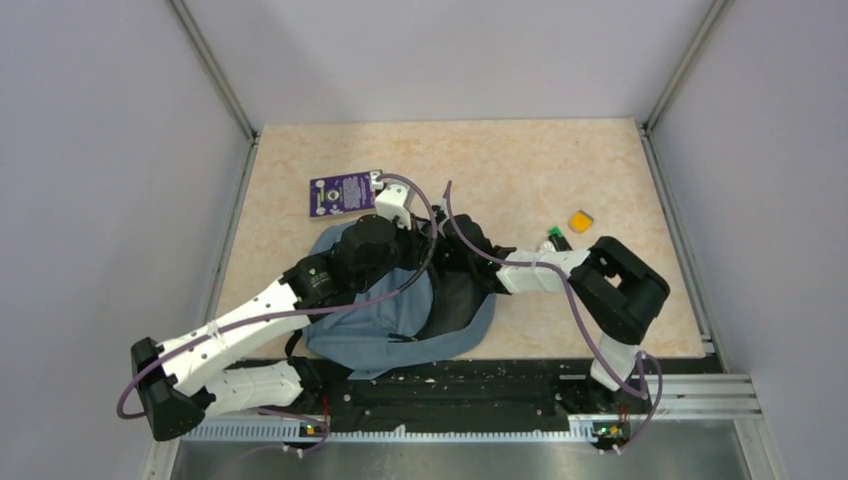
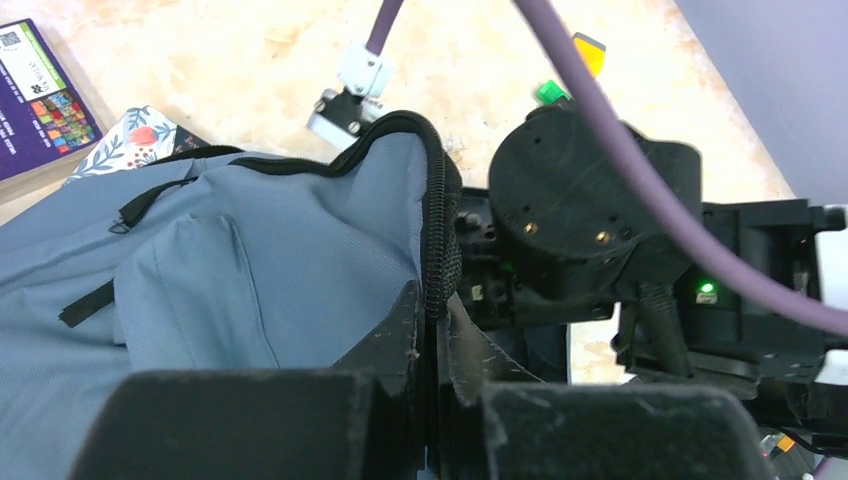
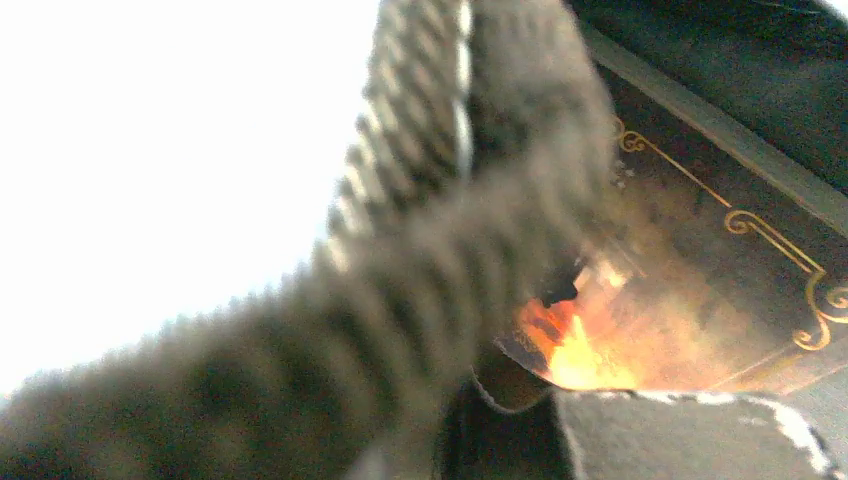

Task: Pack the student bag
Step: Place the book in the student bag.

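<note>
The left pincer point(image 2: 430, 405) is clamping down on the black zipper rim point(image 2: 437, 250) of the student bag point(image 2: 250, 280), which is lying below and left of its fingers point(image 2: 240, 425), mouth lifted. Just right, the right pincer point(image 1: 448, 252) is reaching into that mouth; whether its jaws are apart I cannot tell. Its blurred view is showing a dark cover with gold scrollwork point(image 3: 760, 190) past the zipper. Beyond the bag, a floral notebook point(image 2: 140, 130) and a purple booklet point(image 2: 35, 95) are lying on the table point(image 1: 520, 170); farther right, an orange block point(image 2: 590, 50) and a green piece point(image 2: 548, 92).
</note>
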Robot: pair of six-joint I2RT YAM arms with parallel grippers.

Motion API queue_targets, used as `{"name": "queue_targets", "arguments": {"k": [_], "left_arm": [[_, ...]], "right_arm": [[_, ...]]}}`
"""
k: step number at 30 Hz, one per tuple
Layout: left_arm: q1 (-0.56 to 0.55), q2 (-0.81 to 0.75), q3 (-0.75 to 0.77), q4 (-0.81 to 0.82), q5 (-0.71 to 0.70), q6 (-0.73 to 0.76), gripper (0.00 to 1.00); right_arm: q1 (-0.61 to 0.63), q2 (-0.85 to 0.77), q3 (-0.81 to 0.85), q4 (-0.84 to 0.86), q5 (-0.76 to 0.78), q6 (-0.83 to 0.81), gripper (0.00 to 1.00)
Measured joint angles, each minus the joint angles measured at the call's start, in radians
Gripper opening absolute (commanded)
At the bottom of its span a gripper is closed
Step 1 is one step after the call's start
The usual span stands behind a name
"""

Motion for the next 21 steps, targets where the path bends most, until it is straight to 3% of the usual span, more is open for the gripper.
{"name": "queue_targets", "arguments": {"k": [8,13,21], "left_arm": [[0.011,-0.001,-0.011,0.024,0.021,-0.005,0.0],[0.023,-0.001,-0.035,0.034,0.023,-0.018,0.0],[0.028,-0.004,-0.051,0.059,0.025,-0.027,0.0]], "right_arm": [[0.027,0.025,0.019,0.002,0.077,-0.058,0.53],[0.027,0.004,0.009,-0.101,0.178,-0.198,0.71],[0.026,-0.163,-0.034,-0.249,0.234,-0.379,0.85]]}}
